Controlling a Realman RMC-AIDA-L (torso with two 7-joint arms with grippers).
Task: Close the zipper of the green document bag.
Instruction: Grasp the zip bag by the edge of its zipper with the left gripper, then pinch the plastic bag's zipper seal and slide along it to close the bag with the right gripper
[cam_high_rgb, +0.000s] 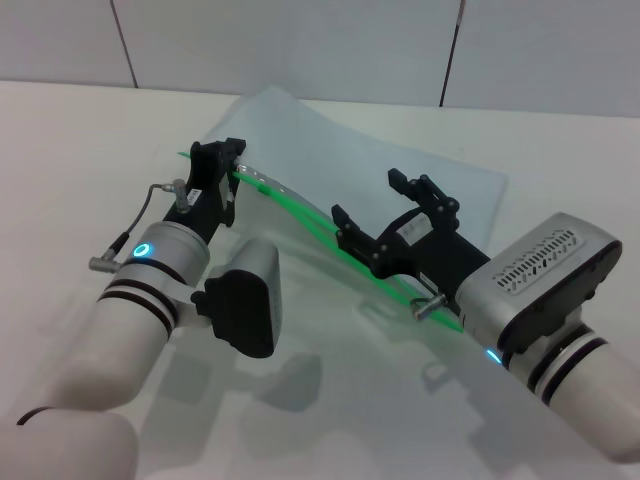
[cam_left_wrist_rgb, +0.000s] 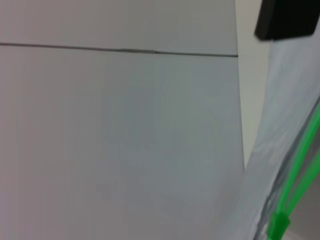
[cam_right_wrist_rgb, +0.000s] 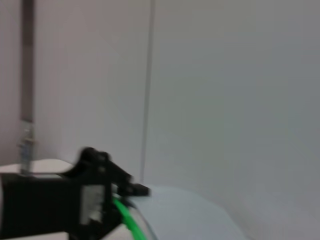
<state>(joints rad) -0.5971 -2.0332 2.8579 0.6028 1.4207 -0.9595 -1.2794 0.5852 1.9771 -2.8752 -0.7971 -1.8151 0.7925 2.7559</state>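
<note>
Both arms are up over the white bench (cam_high_rgb: 80, 130), and the green document bag (cam_high_rgb: 330, 140) is hanging between them, lifted off the surface and bowing upward toward twelve o'clock in the head view. The zipper (cam_high_rgb: 300, 215) is running as a bright green line from about ten o'clock down to four o'clock, along the bag's near edge.

The left tool (cam_high_rgb: 232, 168) is sitting at the ten o'clock end, its black fingers closed onto the zipper right at the corner. In the left wrist view the zipper (cam_left_wrist_rgb: 295, 170) is splitting into two green strands above a small green block.

The right tool (cam_high_rgb: 372, 215) is standing at mid-length, its fingers spread wide, both beyond the green line, neither one pinching it. The right wrist view is catching the left tool (cam_right_wrist_rgb: 132, 192) far off with the zipper (cam_right_wrist_rgb: 127, 217) emerging from it.
</note>
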